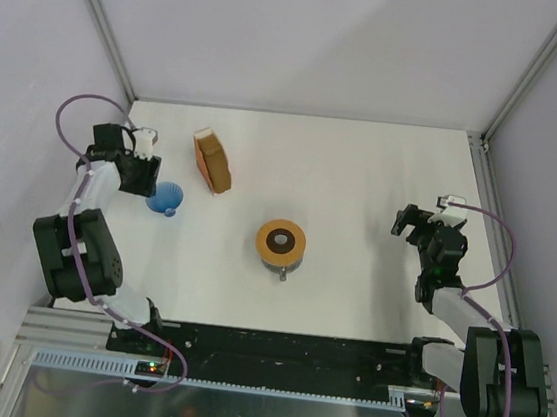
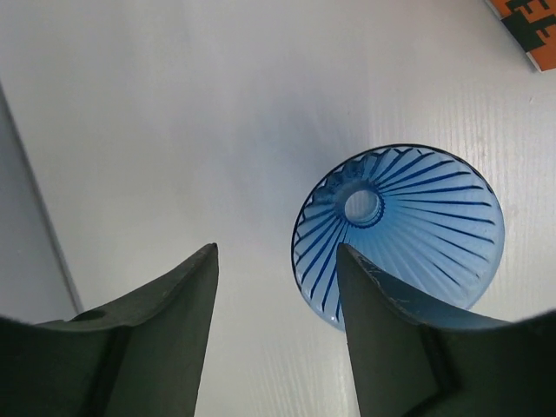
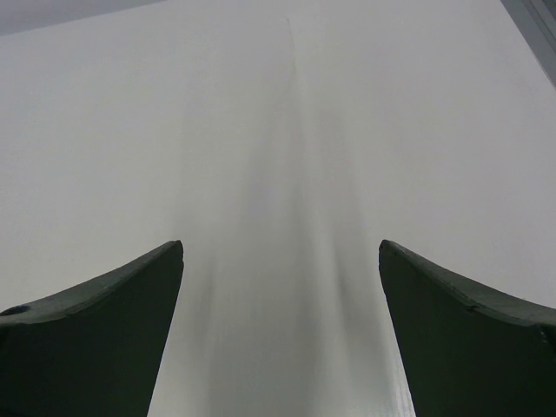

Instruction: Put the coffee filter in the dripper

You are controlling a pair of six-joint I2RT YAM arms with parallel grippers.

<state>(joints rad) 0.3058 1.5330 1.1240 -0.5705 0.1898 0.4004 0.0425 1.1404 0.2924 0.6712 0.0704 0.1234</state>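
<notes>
The left gripper (image 2: 276,252) stands open and empty just beside the blue dripper (image 2: 408,230), the right gripper (image 3: 280,248) likewise open; no filter sits in it yet.

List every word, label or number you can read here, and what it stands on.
None can be read.
Orange-brown packet: dark lettering, cut off at the left wrist view's edge, too small from above.
Blue cone and orange ring: no markings show.
</notes>
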